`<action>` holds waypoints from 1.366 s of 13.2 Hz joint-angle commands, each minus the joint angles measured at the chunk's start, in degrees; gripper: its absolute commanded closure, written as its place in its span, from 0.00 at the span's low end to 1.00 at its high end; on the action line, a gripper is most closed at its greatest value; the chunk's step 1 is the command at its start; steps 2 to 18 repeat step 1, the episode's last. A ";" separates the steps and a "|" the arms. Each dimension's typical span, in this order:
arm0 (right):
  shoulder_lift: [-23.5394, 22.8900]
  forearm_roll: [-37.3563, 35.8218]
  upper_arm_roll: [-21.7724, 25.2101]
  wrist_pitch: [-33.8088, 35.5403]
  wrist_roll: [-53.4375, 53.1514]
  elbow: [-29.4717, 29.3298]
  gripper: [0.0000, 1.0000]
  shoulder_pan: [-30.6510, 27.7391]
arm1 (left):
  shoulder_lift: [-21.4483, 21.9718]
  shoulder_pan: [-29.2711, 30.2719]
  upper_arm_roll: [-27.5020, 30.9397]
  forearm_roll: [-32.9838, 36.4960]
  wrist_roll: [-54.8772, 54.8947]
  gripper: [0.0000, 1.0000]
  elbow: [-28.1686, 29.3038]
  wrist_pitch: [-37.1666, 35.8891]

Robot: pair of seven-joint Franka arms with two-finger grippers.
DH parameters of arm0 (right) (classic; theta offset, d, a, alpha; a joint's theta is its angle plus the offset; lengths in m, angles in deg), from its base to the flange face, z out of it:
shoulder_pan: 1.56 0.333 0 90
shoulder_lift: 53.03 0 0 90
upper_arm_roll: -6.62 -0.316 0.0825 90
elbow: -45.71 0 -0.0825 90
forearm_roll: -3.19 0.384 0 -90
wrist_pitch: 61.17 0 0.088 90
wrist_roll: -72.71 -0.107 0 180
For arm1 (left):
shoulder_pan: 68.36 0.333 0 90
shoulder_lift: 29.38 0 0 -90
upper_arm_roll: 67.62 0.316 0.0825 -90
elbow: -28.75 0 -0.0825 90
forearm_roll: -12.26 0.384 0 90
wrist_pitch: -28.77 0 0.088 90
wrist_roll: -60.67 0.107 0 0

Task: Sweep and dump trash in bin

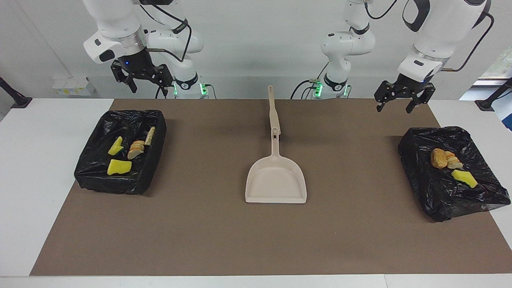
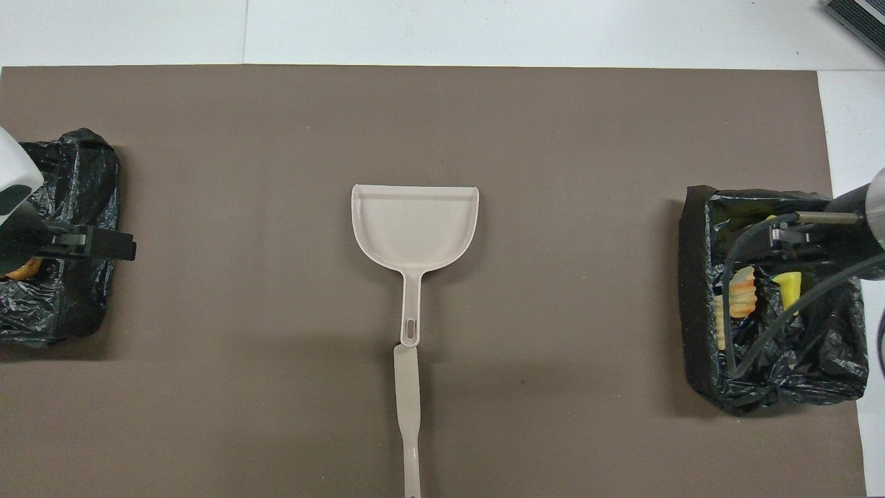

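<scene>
Both arms wait, left gripper (image 1: 404, 99) and right gripper (image 1: 141, 78) spread wide, holding nothing, high over the bins. Trash (image 1: 119, 167) sits in bins (image 1: 92, 176) at both ends; dustpan (image 1: 276, 182) mid-mat. Risk: a low reach snags a bin's loose liner.

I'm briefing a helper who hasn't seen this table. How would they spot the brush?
Start at the brown mat and find the beige dustpan in its middle. The brush lies just past the tip of the dustpan's handle, nearer the robots. It is a slim beige stick, with no wide scoop.
</scene>
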 commanded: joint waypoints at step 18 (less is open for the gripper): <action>1.01 1.12 -0.11 -1.17 1.32 1.16 0.00 -0.82 | 1.22 0.92 -0.39 -0.98 0.85 0.00 1.11 0.21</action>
